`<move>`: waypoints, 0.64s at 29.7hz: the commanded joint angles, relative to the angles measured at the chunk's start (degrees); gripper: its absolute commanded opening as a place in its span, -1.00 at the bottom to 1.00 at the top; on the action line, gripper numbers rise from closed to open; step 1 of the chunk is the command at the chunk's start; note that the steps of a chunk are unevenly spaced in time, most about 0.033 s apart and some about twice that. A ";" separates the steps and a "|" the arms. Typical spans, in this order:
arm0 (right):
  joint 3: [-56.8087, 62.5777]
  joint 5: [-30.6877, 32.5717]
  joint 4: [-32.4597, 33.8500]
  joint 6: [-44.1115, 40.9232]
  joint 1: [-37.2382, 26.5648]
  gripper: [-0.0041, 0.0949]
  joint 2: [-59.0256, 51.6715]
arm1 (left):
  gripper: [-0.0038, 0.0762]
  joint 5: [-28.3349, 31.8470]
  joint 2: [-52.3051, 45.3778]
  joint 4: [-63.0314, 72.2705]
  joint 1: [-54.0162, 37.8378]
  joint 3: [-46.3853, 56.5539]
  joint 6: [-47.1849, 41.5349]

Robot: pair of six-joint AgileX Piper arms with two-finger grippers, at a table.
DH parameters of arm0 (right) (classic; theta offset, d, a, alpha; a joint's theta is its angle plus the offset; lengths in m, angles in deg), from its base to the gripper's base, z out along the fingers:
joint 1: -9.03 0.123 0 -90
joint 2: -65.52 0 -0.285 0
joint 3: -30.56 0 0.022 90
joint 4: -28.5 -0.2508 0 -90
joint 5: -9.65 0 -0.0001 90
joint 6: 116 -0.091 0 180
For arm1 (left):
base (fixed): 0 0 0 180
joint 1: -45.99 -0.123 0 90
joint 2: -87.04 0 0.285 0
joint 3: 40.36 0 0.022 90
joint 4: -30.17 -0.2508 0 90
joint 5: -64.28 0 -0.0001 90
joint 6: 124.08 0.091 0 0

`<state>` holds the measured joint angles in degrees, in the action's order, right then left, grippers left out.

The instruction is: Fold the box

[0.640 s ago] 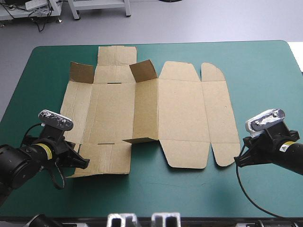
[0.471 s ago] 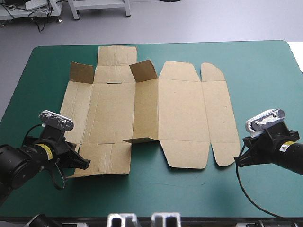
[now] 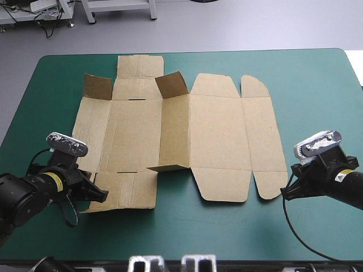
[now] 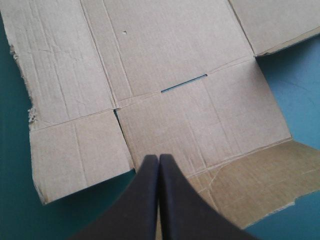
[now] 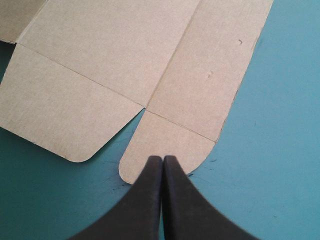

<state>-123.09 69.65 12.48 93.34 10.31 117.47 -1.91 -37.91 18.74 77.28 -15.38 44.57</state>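
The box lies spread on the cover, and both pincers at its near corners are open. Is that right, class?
No. The box lies spread on the cover, but the left pincer and right pincer are shut, not open: each forms one pointed arch in its wrist view.

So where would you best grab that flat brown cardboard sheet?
Probably by an upright flap at the far edge of the brown cardboard box, coming from above. It stands clear of the teal-green table cover, so both its faces can be pinched. Most of the rest lies flat, leaving only edges to slide under.
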 commanded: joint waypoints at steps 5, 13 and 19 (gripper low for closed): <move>-1.56 -2.55 -1.21 0.70 0.12 -0.95 0.10 | -0.86 4.03 -0.10 -12.66 0.27 -1.40 -5.44; -1.56 -2.55 -1.21 0.70 0.12 -0.95 0.10 | -0.86 5.88 -0.10 -13.09 0.27 -1.40 -6.93; -1.56 -2.43 -1.21 0.81 0.12 -0.95 0.10 | -0.86 6.57 1.27 -10.12 0.27 -1.40 -6.28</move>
<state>-123.09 69.65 12.48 93.59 10.31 117.47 1.75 -37.54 8.53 77.28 -15.31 38.23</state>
